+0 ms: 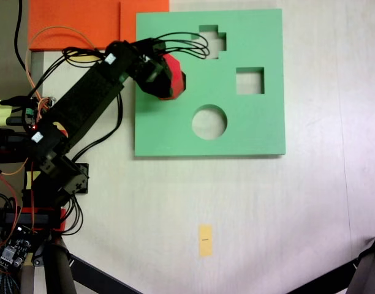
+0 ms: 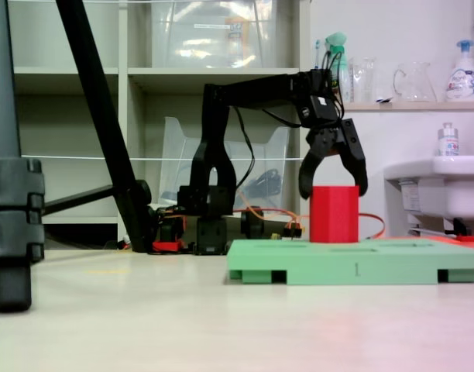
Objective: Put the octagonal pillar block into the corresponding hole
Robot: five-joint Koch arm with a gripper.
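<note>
One red block (image 2: 334, 214) is stood upright on the green board (image 2: 353, 267), long side pointing up. It is held by the partly closed gripper (image 2: 333, 186).

One fixed view looks pretty much straight down on the counter (image 1: 249, 202), high enough to take in the whole green board (image 1: 169, 131), the arm's base at the left and a tripod leg (image 1: 359, 269) in the bottom corner. The other fixed view sits right down at counter level, looking sideways at the board's edge (image 2: 353, 270), with shelves behind. Both fixed views share the board, the arm (image 2: 252, 89) and the red block (image 2: 334, 213) standing on it.
</note>
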